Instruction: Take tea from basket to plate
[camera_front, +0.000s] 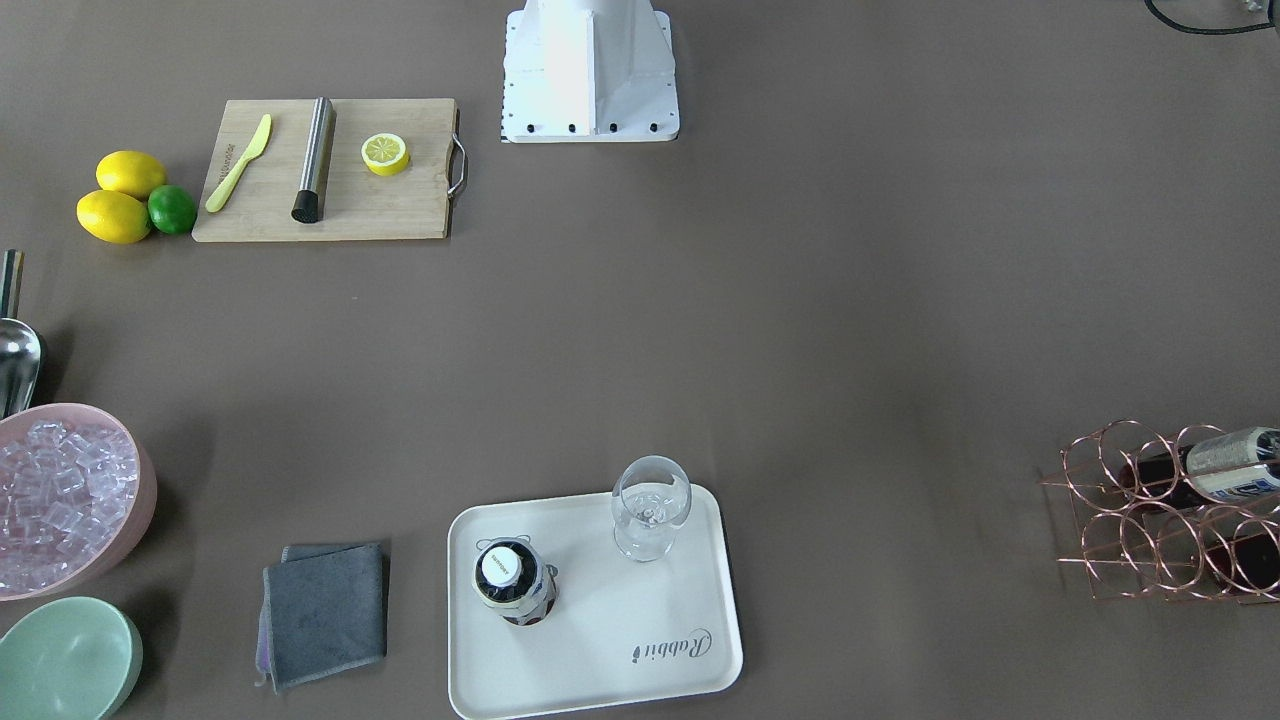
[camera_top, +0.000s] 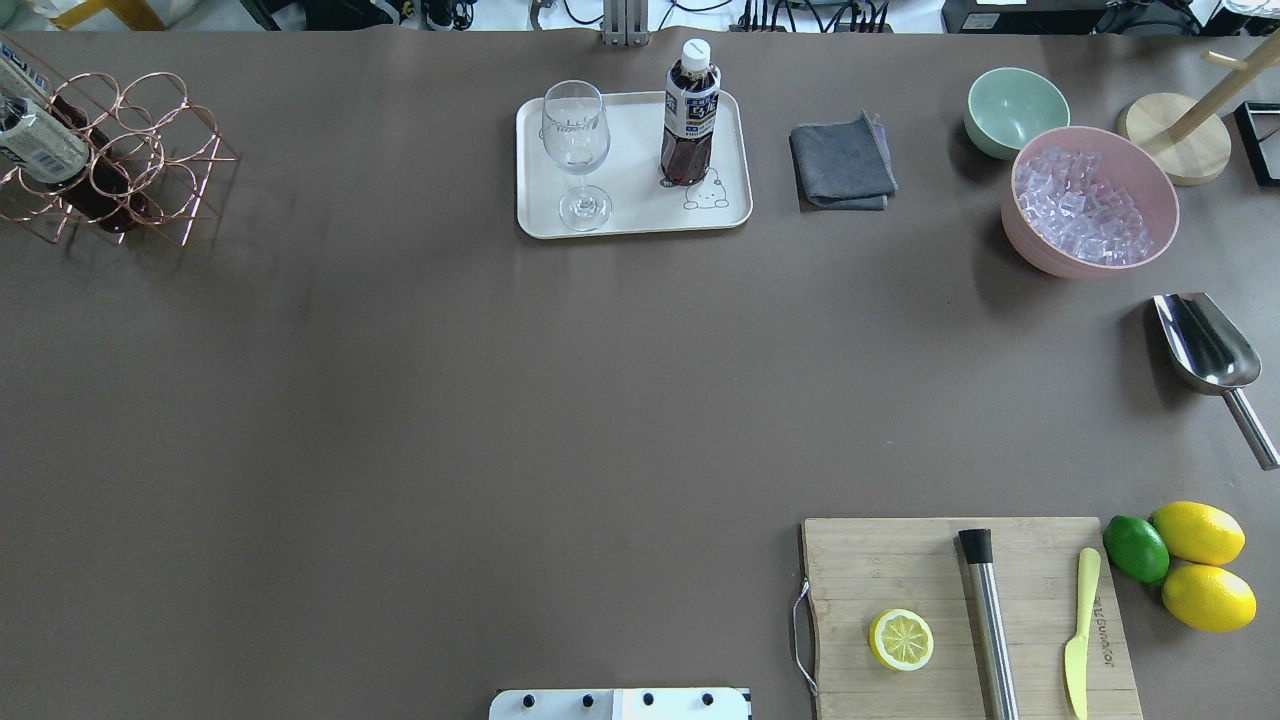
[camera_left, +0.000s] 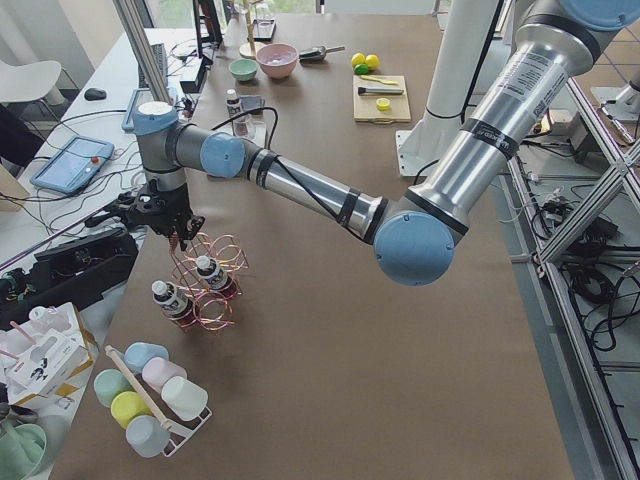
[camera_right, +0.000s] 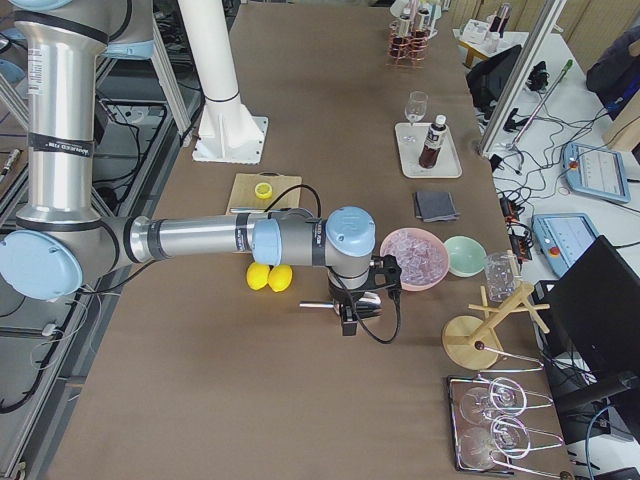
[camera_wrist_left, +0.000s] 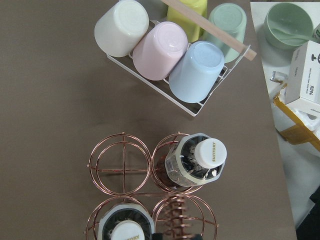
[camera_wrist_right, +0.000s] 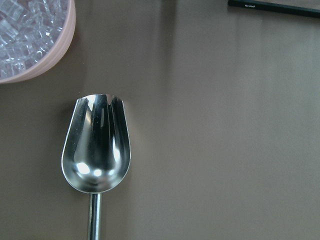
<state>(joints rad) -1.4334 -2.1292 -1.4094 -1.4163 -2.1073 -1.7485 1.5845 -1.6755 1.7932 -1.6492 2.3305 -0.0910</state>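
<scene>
One tea bottle (camera_top: 689, 115) stands upright on the cream plate (camera_top: 630, 215), next to a wine glass (camera_top: 577, 150). It also shows in the front view (camera_front: 512, 580). Two more tea bottles (camera_wrist_left: 197, 160) (camera_wrist_left: 125, 227) stand in the copper wire basket (camera_wrist_left: 120, 162) at the table's far left (camera_top: 150, 150). My left gripper (camera_left: 178, 238) hangs just above the basket; it shows only in the exterior left view, and it is nearly closed, apparently on the basket's wire. My right gripper (camera_right: 350, 318) hovers over a steel scoop (camera_wrist_right: 96, 150); it is open.
A pink bowl of ice (camera_top: 1090, 200), a green bowl (camera_top: 1015, 108) and a grey cloth (camera_top: 842, 165) lie right of the plate. A cutting board (camera_top: 960, 610) holds a lemon half, a muddler and a knife. Lemons and a lime (camera_top: 1134, 548) sit beside it. A rack of cups (camera_wrist_left: 170, 50) stands by the basket.
</scene>
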